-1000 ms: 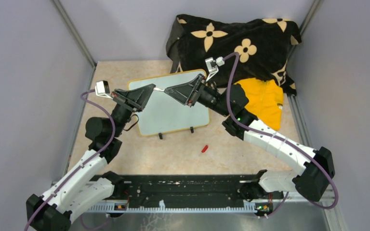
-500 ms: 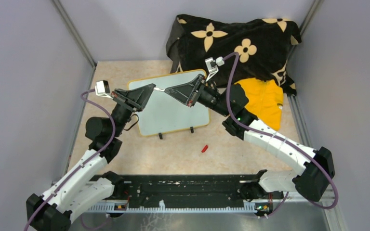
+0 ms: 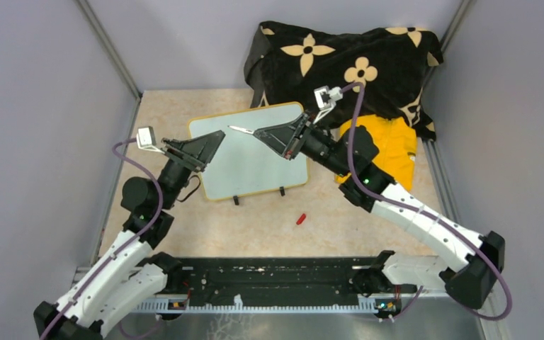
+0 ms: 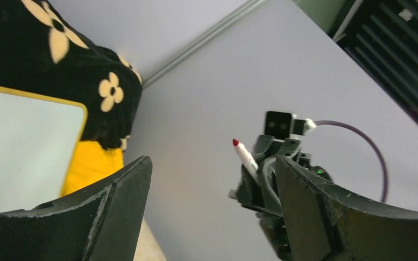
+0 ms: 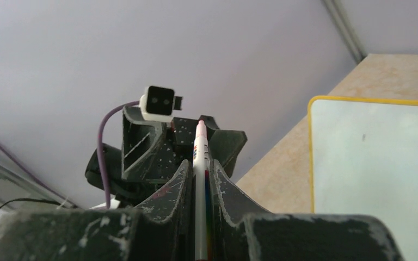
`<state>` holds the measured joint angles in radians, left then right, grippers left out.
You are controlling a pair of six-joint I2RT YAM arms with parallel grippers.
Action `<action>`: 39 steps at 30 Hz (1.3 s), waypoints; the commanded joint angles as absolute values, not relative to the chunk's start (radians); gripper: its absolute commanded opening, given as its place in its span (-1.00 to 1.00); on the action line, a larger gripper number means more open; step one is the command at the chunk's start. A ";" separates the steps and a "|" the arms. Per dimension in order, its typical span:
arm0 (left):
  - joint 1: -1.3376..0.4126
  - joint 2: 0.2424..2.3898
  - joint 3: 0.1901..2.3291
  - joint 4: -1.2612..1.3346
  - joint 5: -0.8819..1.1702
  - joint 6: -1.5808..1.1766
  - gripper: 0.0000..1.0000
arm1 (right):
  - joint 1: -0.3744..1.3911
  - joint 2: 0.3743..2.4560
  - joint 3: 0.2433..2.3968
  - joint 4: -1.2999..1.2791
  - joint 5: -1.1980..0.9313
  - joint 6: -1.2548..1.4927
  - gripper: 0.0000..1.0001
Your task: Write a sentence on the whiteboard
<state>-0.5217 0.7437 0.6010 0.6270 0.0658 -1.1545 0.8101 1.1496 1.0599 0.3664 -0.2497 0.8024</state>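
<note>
Beige tabletop [image 3: 340, 227] carries whiteboard [image 3: 255, 166], probably light, rigid, glossy: grip its frame [image 3: 255, 193]. Right gripper [image 3: 258, 132] clamps red marker [image 3: 239, 129]; left gripper [image 3: 216, 138] spread, empty.

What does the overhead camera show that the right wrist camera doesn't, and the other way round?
Only overhead: a small red piece lying on the table, a black flowered blanket and a yellow cloth. Only the right wrist: the coloured print along the marker, seen close up between the right gripper's fingers. Both: the marker, the yellow-framed whiteboard and the open left gripper.
</note>
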 commanded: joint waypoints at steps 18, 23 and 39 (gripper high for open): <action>-0.525 0.791 0.765 -0.269 -0.257 -0.148 0.83 | 0.807 0.821 0.861 -0.058 0.215 0.306 -1.00; -0.525 0.822 0.715 -0.206 -0.159 -0.204 0.83 | 0.807 0.815 0.839 -0.054 0.220 0.284 -1.00; -0.525 0.827 0.591 -0.235 -0.149 -0.584 0.97 | 0.807 0.816 0.805 -0.014 0.184 0.296 -1.00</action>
